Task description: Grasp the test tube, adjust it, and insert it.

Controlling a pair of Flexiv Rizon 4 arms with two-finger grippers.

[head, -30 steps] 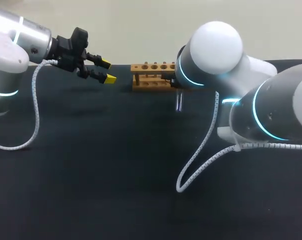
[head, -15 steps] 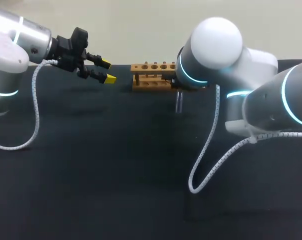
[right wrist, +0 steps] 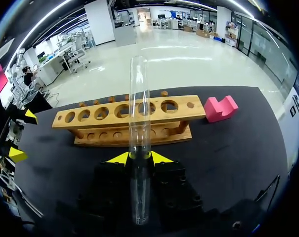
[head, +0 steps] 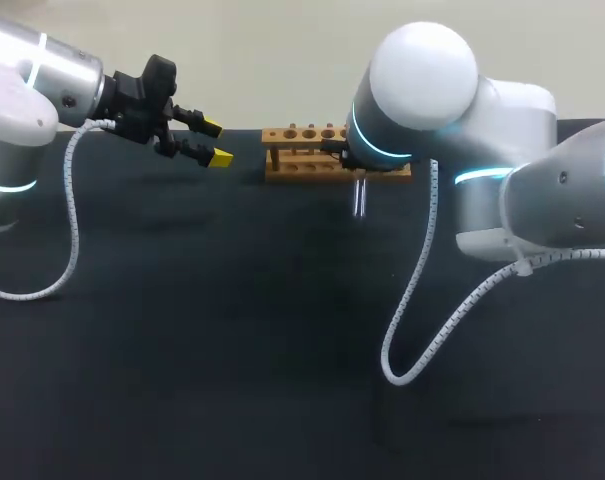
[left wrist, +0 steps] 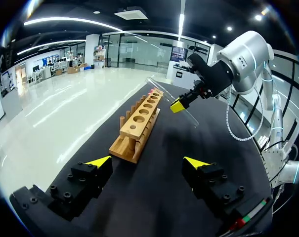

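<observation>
Upper centre, beside the wooden rack [head: 302, 150], right gripper [right wrist: 139, 158] clasps the test tube [head: 359, 198]; upper left, left gripper [head: 217, 142] hangs released.

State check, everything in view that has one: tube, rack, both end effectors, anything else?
test tube: gripped, tilted, short of the rack, not inserted
rack: standing, all visible holes empty
right end effector: shut on the test tube
left end effector: open, empty, off to the side of the rack
pink block: lying beside the rack's end, untouched
</observation>
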